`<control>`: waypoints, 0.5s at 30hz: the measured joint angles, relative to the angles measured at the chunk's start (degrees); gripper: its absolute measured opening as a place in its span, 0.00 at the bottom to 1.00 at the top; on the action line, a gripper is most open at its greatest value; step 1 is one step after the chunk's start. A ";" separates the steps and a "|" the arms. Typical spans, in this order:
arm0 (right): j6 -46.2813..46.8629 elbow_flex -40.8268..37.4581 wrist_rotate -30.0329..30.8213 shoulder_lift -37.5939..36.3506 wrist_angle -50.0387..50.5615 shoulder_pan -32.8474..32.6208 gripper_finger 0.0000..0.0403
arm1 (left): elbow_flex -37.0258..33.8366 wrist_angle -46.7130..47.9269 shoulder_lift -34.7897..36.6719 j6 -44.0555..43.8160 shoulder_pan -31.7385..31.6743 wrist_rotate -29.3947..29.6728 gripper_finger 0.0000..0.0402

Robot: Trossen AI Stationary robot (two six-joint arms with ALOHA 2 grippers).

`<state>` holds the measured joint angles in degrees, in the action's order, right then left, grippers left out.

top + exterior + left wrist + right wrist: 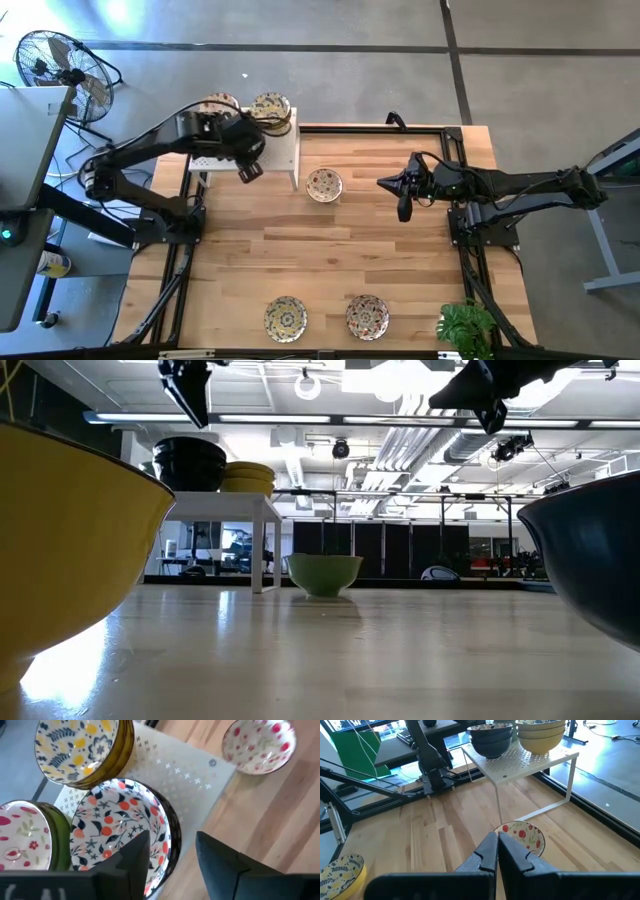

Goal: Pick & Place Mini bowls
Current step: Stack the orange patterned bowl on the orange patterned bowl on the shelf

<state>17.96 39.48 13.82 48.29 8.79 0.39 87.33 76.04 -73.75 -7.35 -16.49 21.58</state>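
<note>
High view: the left gripper (250, 170) hangs over the front edge of a white rack (285, 150) at the table's (400, 260) far left. Bowls are stacked on the rack (270, 106). One bowl (324, 185) sits on the table just beside the rack. Two more bowls (286, 318) (367, 316) lie near the opposite edge, close to a plant (466, 328). The right gripper (403, 205) hovers over bare wood, right of the lone bowl.

Low view: the rack carries a dark stack (189, 463) and a yellow stack (247, 478). A green-sided bowl (324, 574) stands on the table beside it. Both grippers hang above the table.

Left wrist view: the fingers (132, 865) stand apart, empty, above a red-and-blue floral bowl (117, 822) on the rack. A yellow-patterned bowl (77, 747) and a green-rimmed bowl (25, 837) sit next to it.

Right wrist view: the fingers (512, 855) are pressed together, holding nothing, above the table near a red-dotted bowl (522, 836).
</note>
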 joint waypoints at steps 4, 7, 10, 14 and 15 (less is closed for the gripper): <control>1.67 0.42 -1.21 0.00 2.26 -0.01 0.02 | -0.11 -1.12 3.07 -1.97 0.32 -3.26 0.35; 5.96 3.03 -2.22 0.80 8.77 -0.44 0.05 | -3.66 -9.58 8.47 -3.23 3.48 -6.22 0.26; 10.83 5.52 -4.37 2.72 15.52 -2.43 0.11 | -10.07 -20.54 15.25 -5.35 6.94 -11.06 0.15; 18.59 6.26 -9.26 6.78 18.93 -7.08 0.20 | -20.13 -31.68 22.55 -10.09 13.43 -11.60 0.02; 20.69 6.25 -10.34 8.15 18.93 -8.66 0.23 | -22.82 -33.93 24.06 -10.92 15.10 -10.82 0.01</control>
<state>38.64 45.74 3.48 56.45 27.73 -8.27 64.51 42.11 -49.69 -18.27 -1.39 10.76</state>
